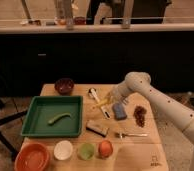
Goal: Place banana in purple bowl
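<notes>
Camera view, from where I stand in front of the worktop (136, 150): the arm comes in from the right side and bends down to the middle of the wood. The pincer (110, 98) is low there, clenched. Its tip is at the banana (102, 104), just at the pincer's seven o'clock. I cannot tell if the fingers really have the fruit between them or only touch it, nor if it is clear of the worktop.

The purple bowl (64, 86) stands at the far left corner, about ten o'clock from the banana and well apart from it. Its inside looks dark, and I see no banana in it.

So I judge the task is under way. The reaching is done; whether the grasp is done too, I cannot tell. What is left, once the banana is firmly held: bring the banana toward ten o'clock past the white-handled tool (92, 93), and let it go over the bowl.

The green tray (55, 98) with the green pod (60, 118) is at nine o'clock, not part of this job.
</notes>
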{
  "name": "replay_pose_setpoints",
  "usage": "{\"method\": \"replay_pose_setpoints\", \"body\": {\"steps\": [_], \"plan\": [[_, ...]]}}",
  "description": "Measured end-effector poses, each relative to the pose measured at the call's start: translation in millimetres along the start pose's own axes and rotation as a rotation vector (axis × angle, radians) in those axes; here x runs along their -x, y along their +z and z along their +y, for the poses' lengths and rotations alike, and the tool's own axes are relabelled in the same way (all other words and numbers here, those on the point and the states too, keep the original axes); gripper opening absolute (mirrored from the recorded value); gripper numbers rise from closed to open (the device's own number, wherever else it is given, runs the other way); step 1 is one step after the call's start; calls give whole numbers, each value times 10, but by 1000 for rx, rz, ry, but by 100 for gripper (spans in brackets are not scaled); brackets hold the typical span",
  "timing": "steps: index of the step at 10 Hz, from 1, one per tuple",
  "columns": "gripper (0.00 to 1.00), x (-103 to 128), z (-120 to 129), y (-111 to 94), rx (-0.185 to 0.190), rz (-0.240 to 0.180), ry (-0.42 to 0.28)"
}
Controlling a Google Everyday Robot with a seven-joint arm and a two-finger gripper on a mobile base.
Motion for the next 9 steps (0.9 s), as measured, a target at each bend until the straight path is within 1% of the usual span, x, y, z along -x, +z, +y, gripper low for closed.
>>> {"method": "replay_pose_setpoints", "body": {"steps": [1,2,3,5,7,9], "plan": [[0,-4,-184,86,-24,-3,1],[0,47,-371,187,-44,-9,-9],[0,84,-499,244,-58,-12,-17],[0,148,-685,328,-73,-20,-40],[0,179,-834,427,-70,-29,-58],[0,154,-1080,583,-51,-37,-78]]}}
